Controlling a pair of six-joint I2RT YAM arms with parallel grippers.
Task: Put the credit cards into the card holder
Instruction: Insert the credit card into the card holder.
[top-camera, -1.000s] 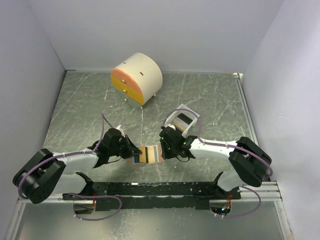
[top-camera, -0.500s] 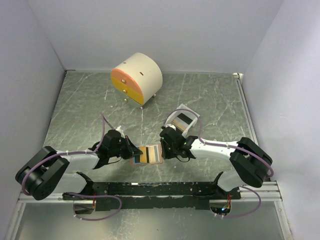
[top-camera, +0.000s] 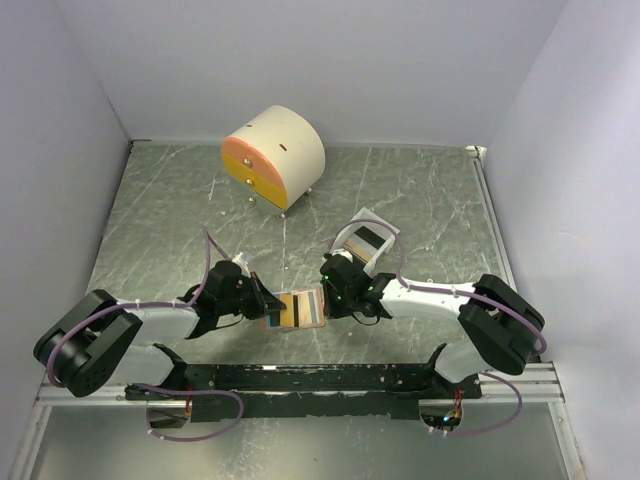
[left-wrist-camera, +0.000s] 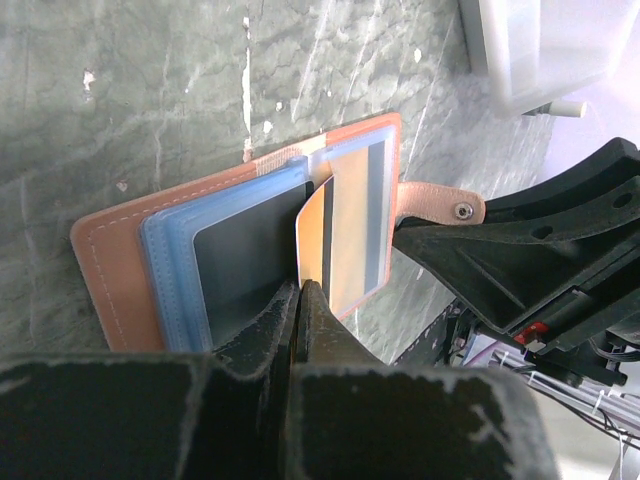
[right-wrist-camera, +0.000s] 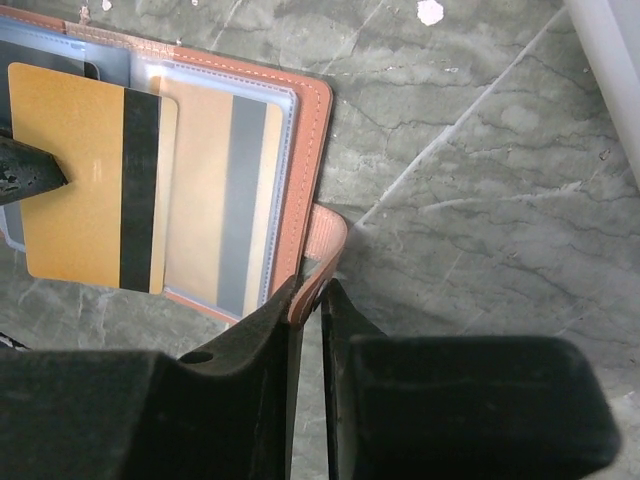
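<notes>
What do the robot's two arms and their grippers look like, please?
Both the left arm and right arm have white links between chunky black joints, with lavender cables running along them. The left gripper and right gripper are matt black, tapering and rough-textured. Both bases sit on a black rail.

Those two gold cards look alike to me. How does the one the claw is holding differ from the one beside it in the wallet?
The held gold card is bare, pinched at one edge by the left gripper; the sleeved gold card sits inside a clear pocket of the card holder. The held card's stripe looks black; the sleeved card's looks grey through the plastic. Both are gold with one stripe.
</notes>
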